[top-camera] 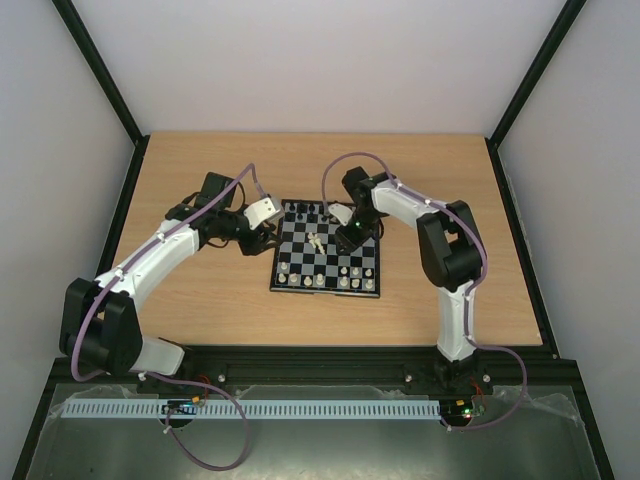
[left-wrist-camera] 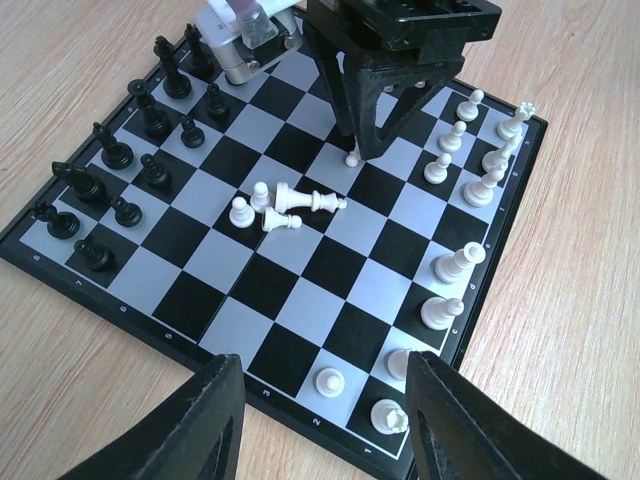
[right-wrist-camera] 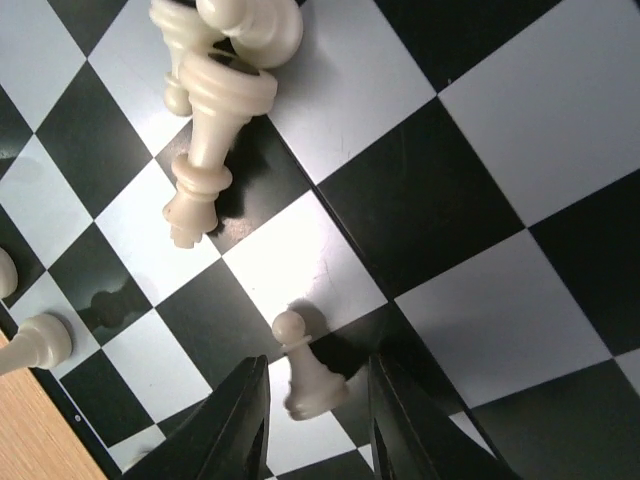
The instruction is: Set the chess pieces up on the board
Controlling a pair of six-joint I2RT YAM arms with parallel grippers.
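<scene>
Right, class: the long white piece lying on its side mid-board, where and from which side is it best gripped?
The toppled piece lies flat with pawns crowding its base, so probably grip the slim stem near the crown, from straight above, jaws across it.

Board point(top-camera: 296, 256) lies mid-table point(top-camera: 200, 300), between the two arms. One set of chess pieces point(top-camera: 305, 210) stands in two rows along its far edge. The other set point(top-camera: 330, 281) lines the near edge, with gaps. Toppled cluster point(left-wrist-camera: 285, 205) lies on the centre squares. Just right of it in the top view, a single pawn point(right-wrist-camera: 303, 370) lies between the right gripper point(right-wrist-camera: 318, 385) fingers. Left gripper point(left-wrist-camera: 325, 420) hovers at the board's left edge.
</scene>
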